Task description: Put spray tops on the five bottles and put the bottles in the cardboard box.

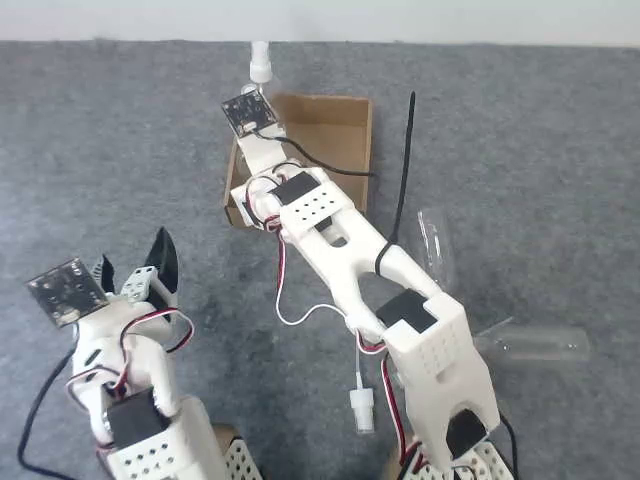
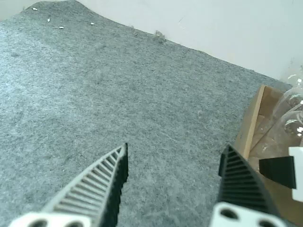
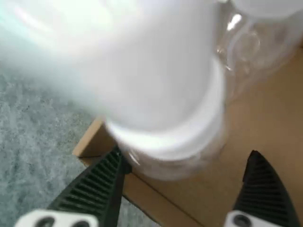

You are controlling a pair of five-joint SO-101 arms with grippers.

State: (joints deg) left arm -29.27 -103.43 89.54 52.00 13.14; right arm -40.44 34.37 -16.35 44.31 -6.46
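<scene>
Two claws, both gaping.
Right gripper (image 3: 184, 152) hung over the brown cardboard box (image 1: 330, 99), white-topped clear bottle (image 3: 161, 85) crowding it; left gripper (image 2: 177, 146) over grey felt (image 1: 120, 150).

surface: grey felt mat (image 1: 120, 150), fills most of frame | backdrop: white wall (image 1: 450, 20), strip along top edge | debris: white specks (image 2: 47, 20) on mat near wall

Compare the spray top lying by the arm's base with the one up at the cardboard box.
The loose spray top lies flat; the far spray top stands upright. The loose one rests on grey carpet, tube exposed; the far one sits on a clear bottle at the cardboard box's corner. Both are white.
</scene>
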